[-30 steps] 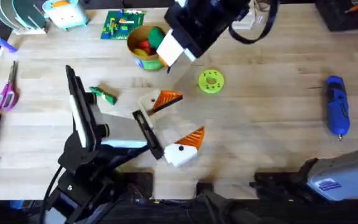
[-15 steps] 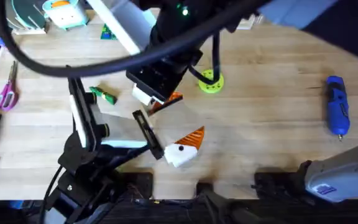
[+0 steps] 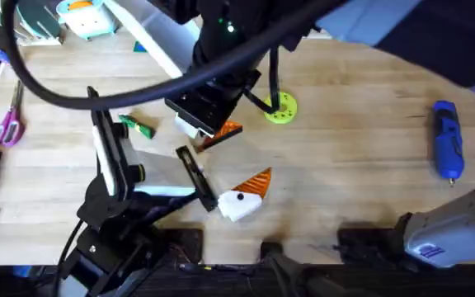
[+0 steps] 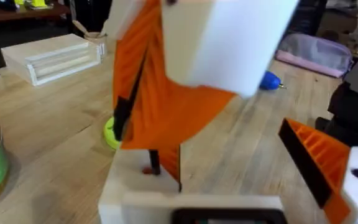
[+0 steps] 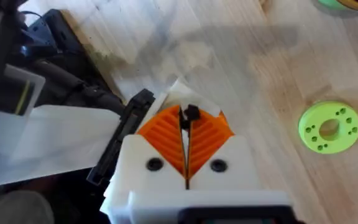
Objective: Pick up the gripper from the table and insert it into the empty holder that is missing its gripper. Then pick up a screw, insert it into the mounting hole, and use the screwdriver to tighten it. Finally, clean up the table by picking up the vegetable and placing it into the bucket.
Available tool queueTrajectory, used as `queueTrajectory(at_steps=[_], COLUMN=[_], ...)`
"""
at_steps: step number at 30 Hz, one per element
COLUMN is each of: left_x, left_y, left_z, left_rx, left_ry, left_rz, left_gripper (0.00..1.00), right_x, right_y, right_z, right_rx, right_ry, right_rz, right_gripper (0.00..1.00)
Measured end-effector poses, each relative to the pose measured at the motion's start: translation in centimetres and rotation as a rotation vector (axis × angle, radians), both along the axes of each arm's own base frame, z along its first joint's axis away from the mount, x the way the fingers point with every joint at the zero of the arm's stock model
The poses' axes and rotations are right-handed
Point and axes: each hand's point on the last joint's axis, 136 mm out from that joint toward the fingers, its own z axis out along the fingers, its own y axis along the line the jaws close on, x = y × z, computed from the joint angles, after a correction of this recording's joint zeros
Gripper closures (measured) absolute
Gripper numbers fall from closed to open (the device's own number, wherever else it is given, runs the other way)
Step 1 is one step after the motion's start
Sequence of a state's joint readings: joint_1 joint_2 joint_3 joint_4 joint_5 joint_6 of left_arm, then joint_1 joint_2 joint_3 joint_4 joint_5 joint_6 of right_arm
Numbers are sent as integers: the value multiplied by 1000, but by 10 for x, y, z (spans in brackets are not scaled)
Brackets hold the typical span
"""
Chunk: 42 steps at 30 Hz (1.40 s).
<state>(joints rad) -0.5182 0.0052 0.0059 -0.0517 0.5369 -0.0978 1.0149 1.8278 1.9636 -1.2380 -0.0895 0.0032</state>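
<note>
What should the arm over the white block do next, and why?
Probably ease the right end effector straight down: it pinches what looks like the screw just above the holder.

Your two arms: black links, white fingers.
The right gripper (image 5: 186, 163) has orange ribbed pads (image 5: 206, 138), two dark screws, a black cable and a green light.

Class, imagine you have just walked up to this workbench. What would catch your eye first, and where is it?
First, the right arm sweeping across the table's middle, its gripper low over the orange gripper and the cream holder beside the lime-green disc. Next, a white block with an orange wedge near the front edge, by the left gripper. Far right lies the blue screwdriver.
</note>
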Motion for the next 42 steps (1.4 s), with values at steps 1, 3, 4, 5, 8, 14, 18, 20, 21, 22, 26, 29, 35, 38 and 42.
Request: queueTrajectory(at_steps=[1, 3, 4, 5, 8, 14, 18, 20, 21, 22, 26, 29, 35, 38, 42], left_x=[0, 0, 0, 0, 0, 0, 0, 0, 0, 0, 0, 0, 0, -1, -1], left_y=[0, 0, 0, 0, 0, 0, 0, 0, 0, 0, 0, 0, 0, 0, -1], left_z=[0, 0, 0, 0, 0, 0, 0, 0, 0, 0, 0, 0, -1, 0, -1], left_rx=[0, 0, 0, 0, 0, 0, 0, 0, 0, 0, 0, 0, -2, -2, -4], left_ry=[0, 0, 0, 0, 0, 0, 0, 0, 0, 0, 0, 0, 8, 4, 11], left_rz=[0, 0, 0, 0, -2, -2, -2, -2, -2, -2, -2, -2, -3, -5, -6], left_gripper=[8, 8, 8, 8, 8, 8, 8, 8, 8, 8, 8, 9, 8, 8, 8], right_x=[1, 3, 3, 4, 7, 9, 8, 7, 6, 6, 4, 4, 7, 7, 7], right_y=[0, 1, 2, 1, -1, -3, -2, -2, -1, -1, -1, -1, 3, 2, 2], right_z=[0, 1, 1, 1, 1, 0, 0, 1, 1, 0, 0, 0, -9, -16, -20], right_rx=[2, 8, 11, 11, 1, -8, -2, 2, 3, 4, 6, 7, -10, -33, -43], right_ry=[-2, -6, -9, -10, -20, -29, -25, -17, -14, -11, -4, -2, 7, 22, 30], right_rz=[-1, -1, 0, 0, -4, -8, -5, -2, 0, 1, 4, 5, 7, 5, 6], right_gripper=[995, 995, 995, 995, 995, 995, 995, 995, 995, 995, 995, 995, 995, 995, 995])
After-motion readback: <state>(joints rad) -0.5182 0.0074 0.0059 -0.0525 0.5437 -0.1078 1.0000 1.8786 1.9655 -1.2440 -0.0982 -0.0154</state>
